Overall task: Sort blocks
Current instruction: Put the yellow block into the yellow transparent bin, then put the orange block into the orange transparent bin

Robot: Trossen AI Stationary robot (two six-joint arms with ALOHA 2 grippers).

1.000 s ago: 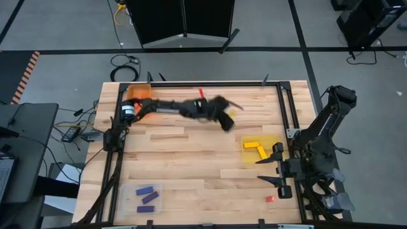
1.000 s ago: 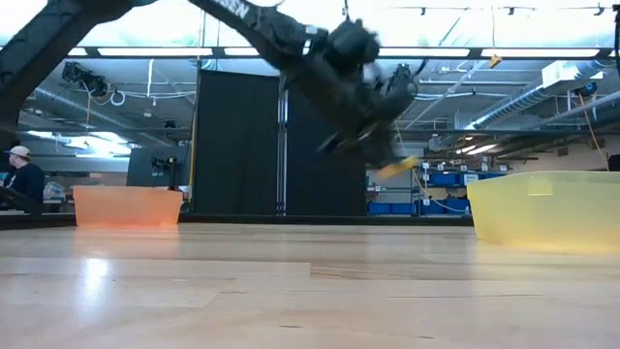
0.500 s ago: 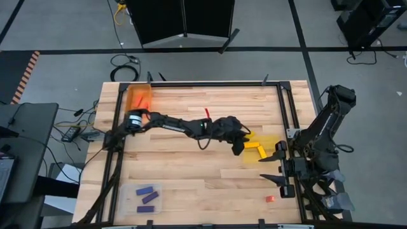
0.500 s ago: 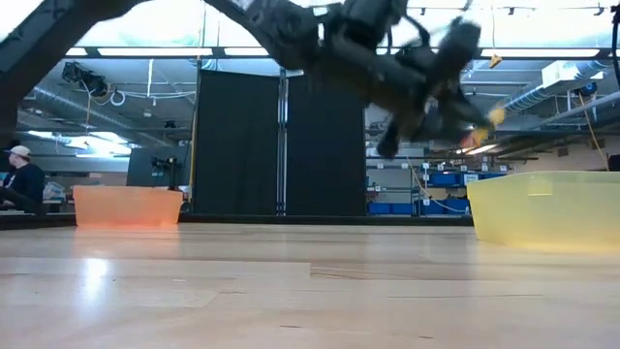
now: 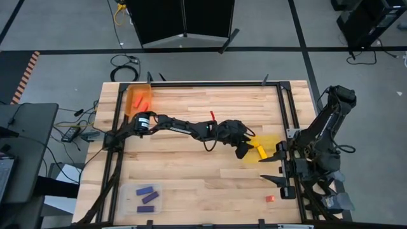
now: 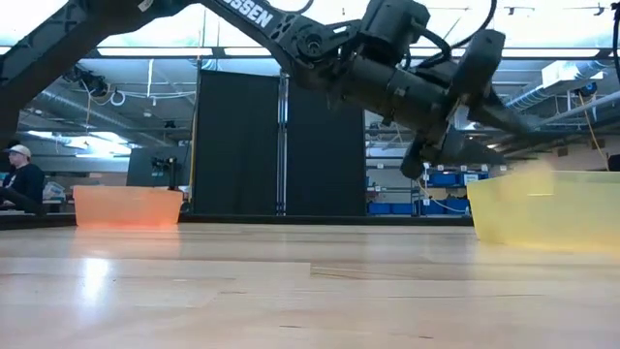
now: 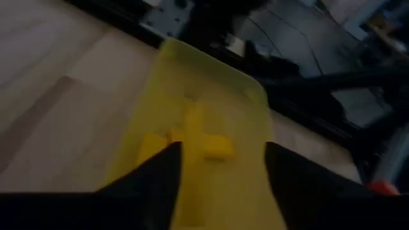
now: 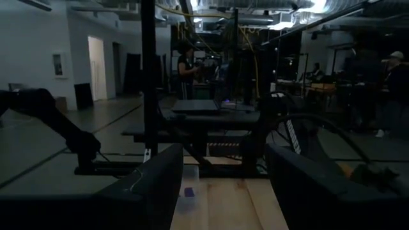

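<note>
Nearest the front edge of the worktop [image 5: 191, 165], in the high view, three purple blocks [image 5: 147, 194] lie together in a clear tray [image 5: 159, 202] at the left corner, and a lone red block [image 5: 269, 198] sits near the right corner beside the base of the right arm. That arm waits folded at the right side, its right pincer [image 5: 272, 164] spread open over the worktop edge and holding nothing; its own wrist view looks past parted fingers [image 8: 150, 185] into the dim room. Further in, the left arm stretches from the far left across the middle of the worktop, and its left pincer [image 5: 245, 147] hangs above the near-left side of the yellow tray [image 5: 272, 141]. In its wrist view the two dark fingers [image 7: 160, 176] stand apart with a yellow block just let go still in the air between and below them, and two more yellow blocks [image 7: 203, 144] lie on the tray floor right below; one shows in the high view just beside the pincer. On the arm's far side a red piece of the arm itself sticks out. At the far left corner stands the orange tray [image 5: 135, 91] with red blocks [image 5: 142, 100] inside. In the low view a person [image 6: 19, 174] is seen in the room behind.
</note>
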